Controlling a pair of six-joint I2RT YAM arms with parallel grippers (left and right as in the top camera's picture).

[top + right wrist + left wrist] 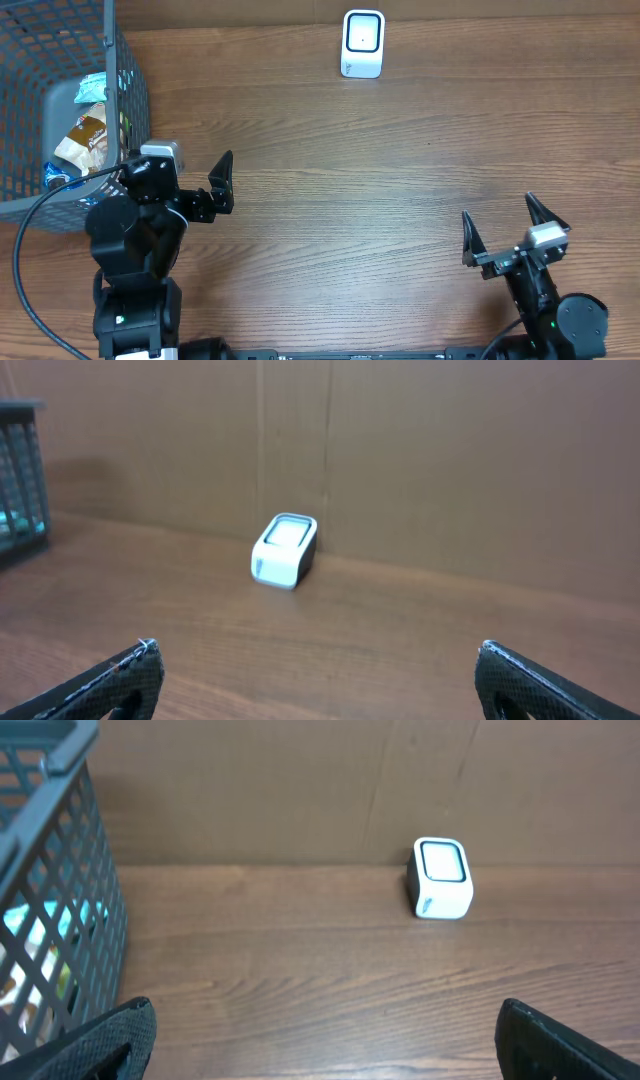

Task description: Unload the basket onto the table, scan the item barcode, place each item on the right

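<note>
Worktop (400, 190): basket (30, 60) holding snack packets (85, 135) at left; barcode scanner (362, 43) at rear centre, well apart.

Overhead looks straight down; wrist views low, forward, share scanner (441, 880).

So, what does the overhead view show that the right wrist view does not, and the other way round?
Only overhead: the brown packet in the basket, and the left arm. Only right wrist: the upper part of the brown wall behind the scanner. Both: the scanner, the basket's mesh, the table and the open right claw, holding nothing.
</note>
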